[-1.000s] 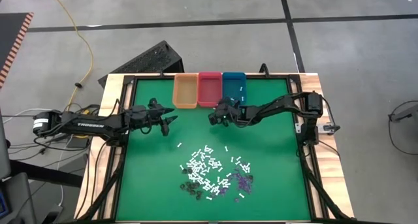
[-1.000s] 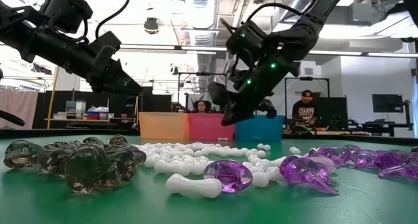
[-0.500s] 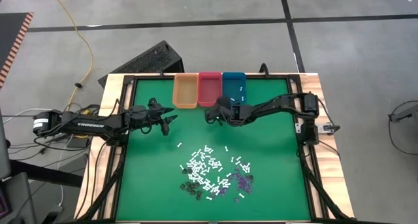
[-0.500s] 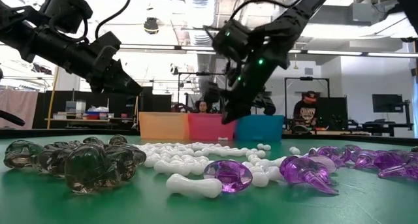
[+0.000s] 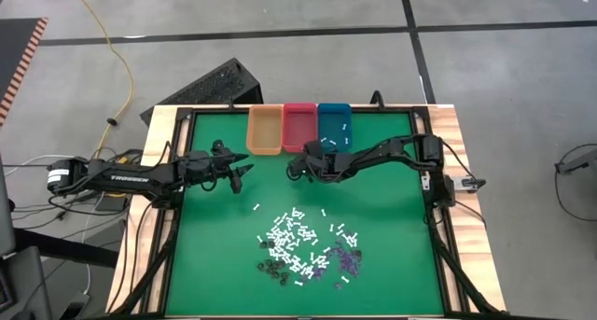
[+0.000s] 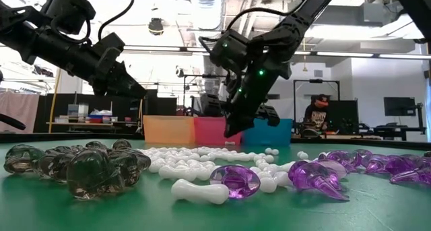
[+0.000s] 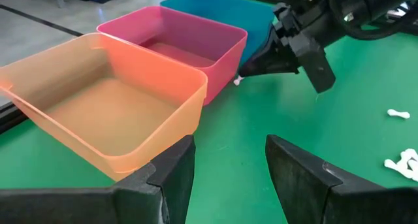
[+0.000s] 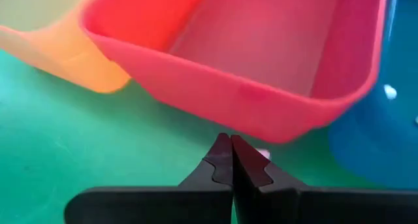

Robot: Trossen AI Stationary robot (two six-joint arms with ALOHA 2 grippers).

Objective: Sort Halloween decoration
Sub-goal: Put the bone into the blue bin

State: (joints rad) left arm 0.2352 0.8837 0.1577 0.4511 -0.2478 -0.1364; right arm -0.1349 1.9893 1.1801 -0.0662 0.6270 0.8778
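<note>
Sliding left along the far edge, my right gripper (image 5: pixel 297 167), fingers pinched shut on nothing I can see, now fronts the pink rectangular plastic bin (image 5: pixel 300 127). Left gripper (image 5: pixel 244 170) waits open near the orange bin (image 5: pixel 265 130). Tiny white, purple and dark plastic Halloween decoration pieces (image 5: pixel 303 245) lie heaped mid-table; I judge another pick comes next.

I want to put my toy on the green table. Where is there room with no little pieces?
Bare green lies along the left edge, along the right edge, and between the left gripper and the pile. The pile is crowded, and so is the strip by the bins, where the right gripper hangs.
</note>
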